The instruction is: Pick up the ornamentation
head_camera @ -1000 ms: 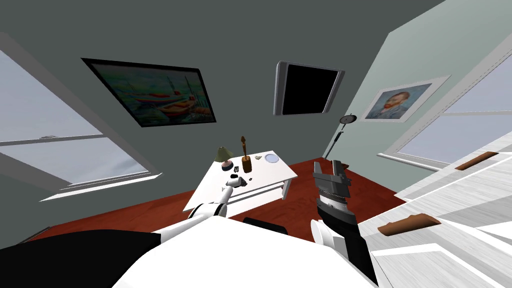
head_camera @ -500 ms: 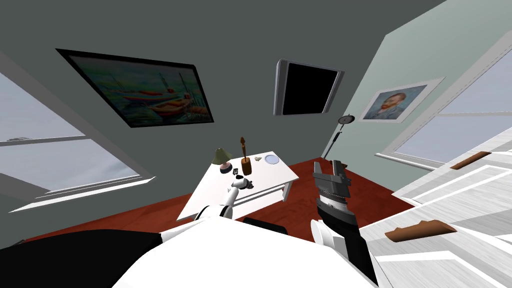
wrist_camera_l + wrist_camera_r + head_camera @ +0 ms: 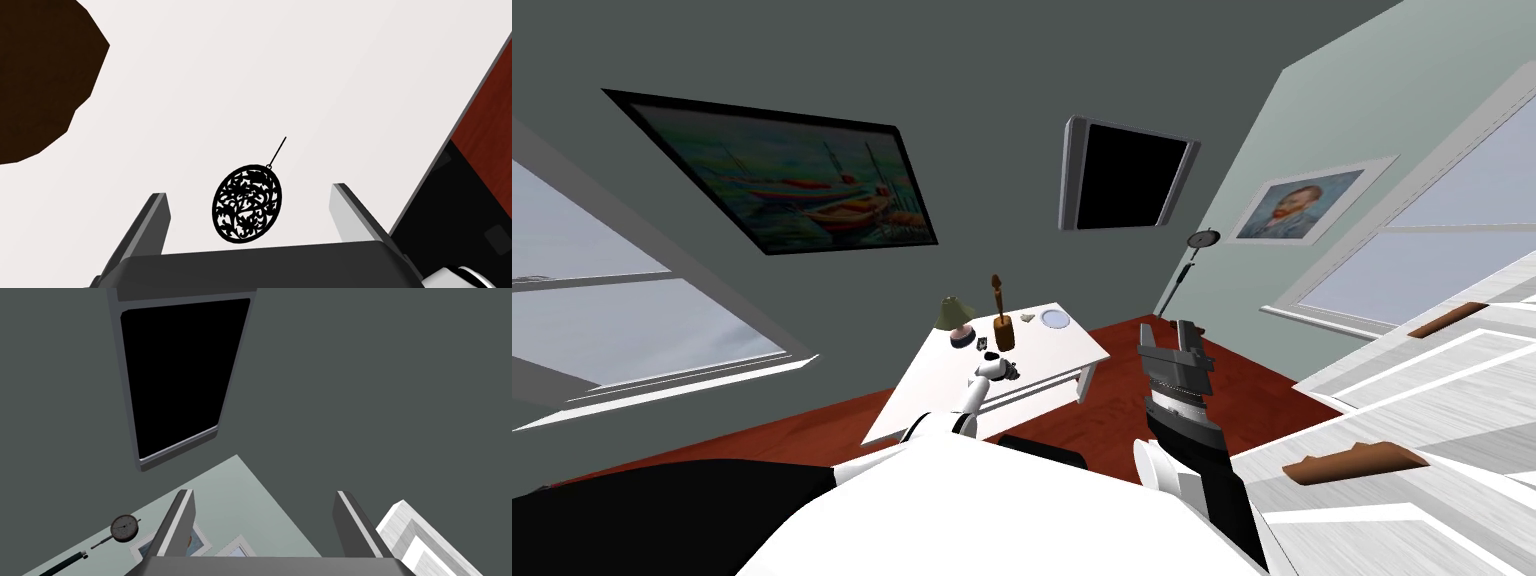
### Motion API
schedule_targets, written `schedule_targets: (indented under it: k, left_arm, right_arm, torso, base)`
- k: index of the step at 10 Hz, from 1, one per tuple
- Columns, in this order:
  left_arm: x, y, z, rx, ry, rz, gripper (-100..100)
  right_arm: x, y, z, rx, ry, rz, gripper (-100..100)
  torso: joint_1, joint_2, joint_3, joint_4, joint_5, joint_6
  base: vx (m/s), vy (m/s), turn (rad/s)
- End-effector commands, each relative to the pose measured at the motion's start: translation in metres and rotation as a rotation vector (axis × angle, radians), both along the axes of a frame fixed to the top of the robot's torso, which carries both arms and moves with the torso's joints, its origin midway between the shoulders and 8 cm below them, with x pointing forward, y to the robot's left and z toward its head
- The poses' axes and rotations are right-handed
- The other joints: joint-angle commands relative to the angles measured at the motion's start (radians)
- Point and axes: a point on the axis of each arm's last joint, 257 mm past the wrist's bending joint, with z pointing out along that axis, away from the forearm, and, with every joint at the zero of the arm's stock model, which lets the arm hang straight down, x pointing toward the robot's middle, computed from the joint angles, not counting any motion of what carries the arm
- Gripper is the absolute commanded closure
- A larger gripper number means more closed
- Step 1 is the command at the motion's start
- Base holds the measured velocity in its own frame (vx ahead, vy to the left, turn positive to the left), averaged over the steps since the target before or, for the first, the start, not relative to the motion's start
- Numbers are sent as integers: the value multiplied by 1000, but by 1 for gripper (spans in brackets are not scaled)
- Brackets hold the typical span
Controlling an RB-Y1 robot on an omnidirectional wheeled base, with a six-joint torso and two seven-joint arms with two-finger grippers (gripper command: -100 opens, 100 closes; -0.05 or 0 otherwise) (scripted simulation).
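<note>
The black filigree ornament (image 3: 247,203) lies flat on the white worktop (image 3: 310,75), centred between the spread fingers of the left claw (image 3: 248,191); lower until the tips meet the worktop, then pinch its thin rim gently; the right claw (image 3: 262,493) hangs open, aside.

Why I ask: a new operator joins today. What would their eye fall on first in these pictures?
First, the black lacy ornament lying flat on the white table, right in front of the left gripper, whose fingers stand open. Next, on the dark grey wall beyond the table, the big boat painting and the black screen beside it.
</note>
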Motion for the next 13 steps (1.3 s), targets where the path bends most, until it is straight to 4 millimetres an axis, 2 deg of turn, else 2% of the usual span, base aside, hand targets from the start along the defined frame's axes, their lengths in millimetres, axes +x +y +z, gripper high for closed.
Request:
schedule_targets:
  k: [1,8,9,10,13]
  left_arm:
    - [-6,6,-3,2,-3,11,-100]
    - [-37,14,-16,-4,-4,31,-100]
    - [-34,14,-15,-1,-4,28,-100]
    - [-35,14,-15,-2,-4,30,100]
    - [-35,14,-15,-2,-3,29,100]
  right_arm:
    - [0,0,0,0,0,0,0]
    - [0,0,0,0,0,0,0]
    - [0,0,0,0,0,0,0]
    - [0,0,0,0,0,0,0]
    - [0,0,0,0,0,0,0]
  torso:
    - [0,0,0,0,0,0]
    - [0,-1,-1,0,0,0]
    - [-1,1,0,0,0,0]
    - [0,2,1,0,0,0]
    - [0,2,1,1,0,0]
  base:
    - [63,-8,-57]
    - [43,-8,-25]
    - [0,0,0]
    - [0,0,0]
    - [0,0,0]
